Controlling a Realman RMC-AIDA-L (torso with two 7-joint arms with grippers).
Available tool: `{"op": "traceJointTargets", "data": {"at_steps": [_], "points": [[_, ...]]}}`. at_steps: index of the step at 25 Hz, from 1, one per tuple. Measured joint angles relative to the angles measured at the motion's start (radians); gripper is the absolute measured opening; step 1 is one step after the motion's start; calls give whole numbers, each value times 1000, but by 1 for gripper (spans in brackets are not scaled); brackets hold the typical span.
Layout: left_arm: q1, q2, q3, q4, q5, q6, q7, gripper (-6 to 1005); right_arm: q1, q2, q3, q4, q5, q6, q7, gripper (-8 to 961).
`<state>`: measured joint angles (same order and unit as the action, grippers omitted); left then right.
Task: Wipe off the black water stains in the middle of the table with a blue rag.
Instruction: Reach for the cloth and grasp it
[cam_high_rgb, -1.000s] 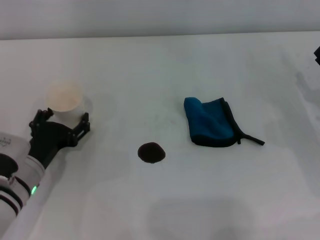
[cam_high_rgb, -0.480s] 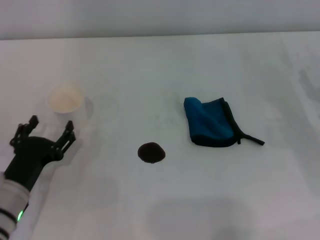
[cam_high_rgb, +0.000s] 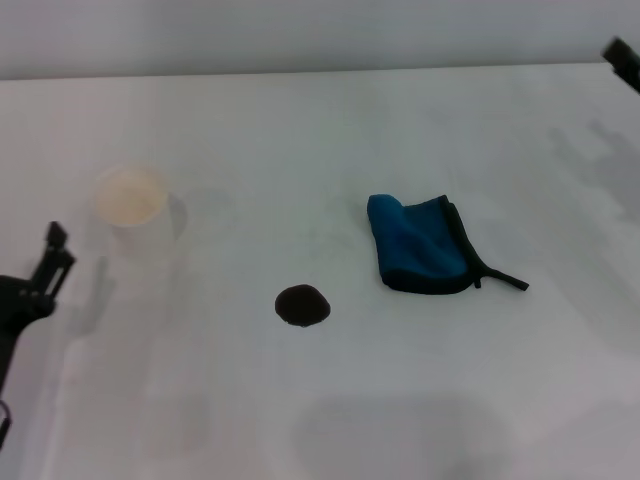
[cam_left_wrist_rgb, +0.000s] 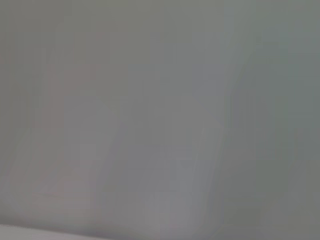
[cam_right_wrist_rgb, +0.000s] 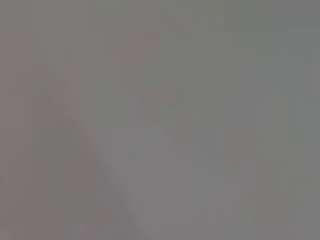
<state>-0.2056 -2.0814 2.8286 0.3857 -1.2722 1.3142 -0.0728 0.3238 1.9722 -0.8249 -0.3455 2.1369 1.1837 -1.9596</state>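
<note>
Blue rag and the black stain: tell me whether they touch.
Apart. The head view shows bare table between the blue rag and the black stain; the rag lies to the stain's right and farther from the robot.

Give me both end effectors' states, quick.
Left end effector: at the head view's left edge, holding nothing; open.
Right end effector: only a tip at the far right; cannot be told.

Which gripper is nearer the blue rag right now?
Roughly even, right slightly nearer. Right gripper sits at the far right corner beyond the blue rag; left gripper is at the left edge, past the cup.
</note>
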Motion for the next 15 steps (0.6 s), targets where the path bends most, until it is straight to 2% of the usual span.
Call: {"op": "traceJointTargets", "data": {"at_steps": [3,6,10,15], "points": [[3,3,0,-21,-40,2,-36,889,-5,-22,-28,-165,-167,4,179,784],[3,3,-1,-51,-63,6,-43,889,1,-32,-33,-328,-357,17,341,784],[2,3,-3,-81,-81,1,-45,889,29,-33,-42,-509,-590,54,536,784],[0,3,-11,-106,-84,-14,-81,890,110,-17,-72,-706,-937,167,825,783]]}}
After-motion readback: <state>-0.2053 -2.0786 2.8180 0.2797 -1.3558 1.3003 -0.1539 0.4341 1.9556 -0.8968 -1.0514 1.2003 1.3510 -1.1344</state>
